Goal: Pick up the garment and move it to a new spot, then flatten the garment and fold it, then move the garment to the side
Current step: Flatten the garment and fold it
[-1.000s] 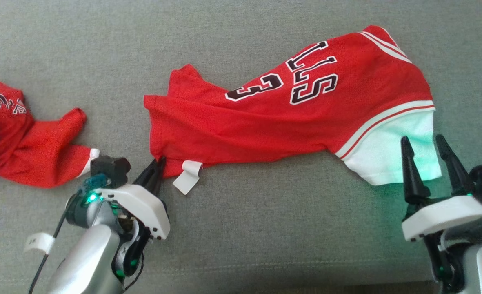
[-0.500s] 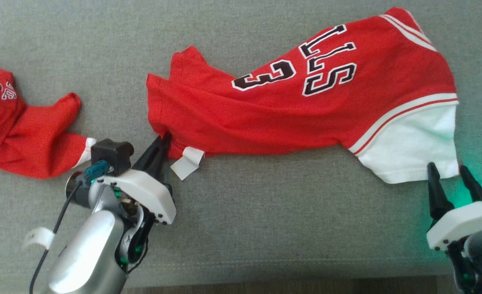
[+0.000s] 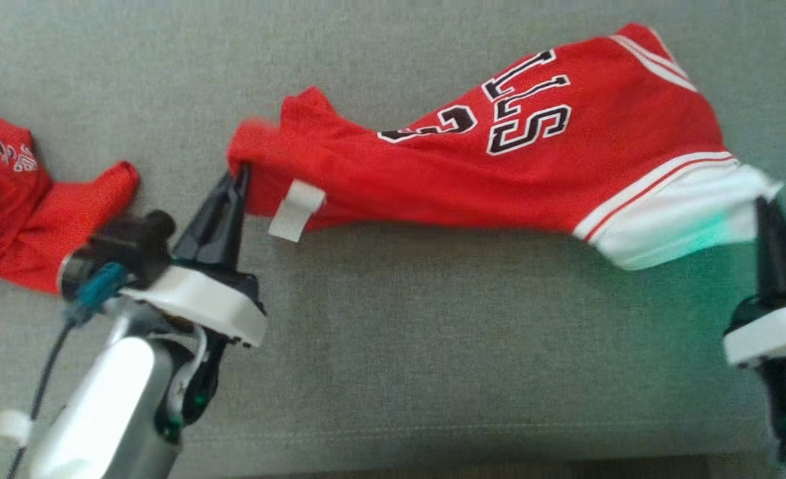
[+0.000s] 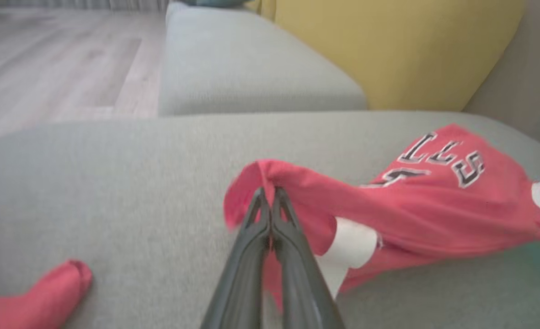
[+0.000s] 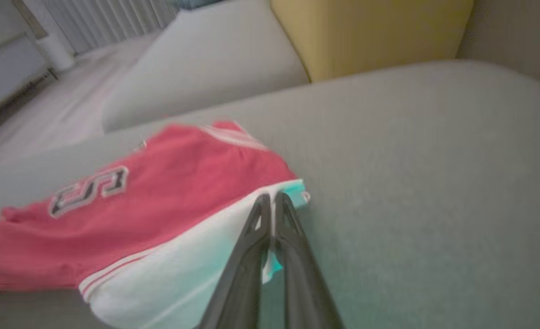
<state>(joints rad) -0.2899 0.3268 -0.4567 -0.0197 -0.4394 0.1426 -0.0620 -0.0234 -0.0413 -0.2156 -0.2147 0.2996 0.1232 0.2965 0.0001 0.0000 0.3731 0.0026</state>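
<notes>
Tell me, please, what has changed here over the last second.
The right gripper, open a second ago, has closed on the white corner of the jersey. The left gripper stays clamped on the red corner, now lifted. The other red garment lies unmoved.

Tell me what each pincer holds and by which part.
Both hold the garment: the left pincer is shut on its red corner beside the white tag, the right pincer on the corner of its white panel.

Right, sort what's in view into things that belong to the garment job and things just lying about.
In the job: red jersey; left hand shut on its red corner; right hand shut on its white end; grey sofa seat beneath.
Lying about: second red garment at the left; yellow cushion behind.
</notes>
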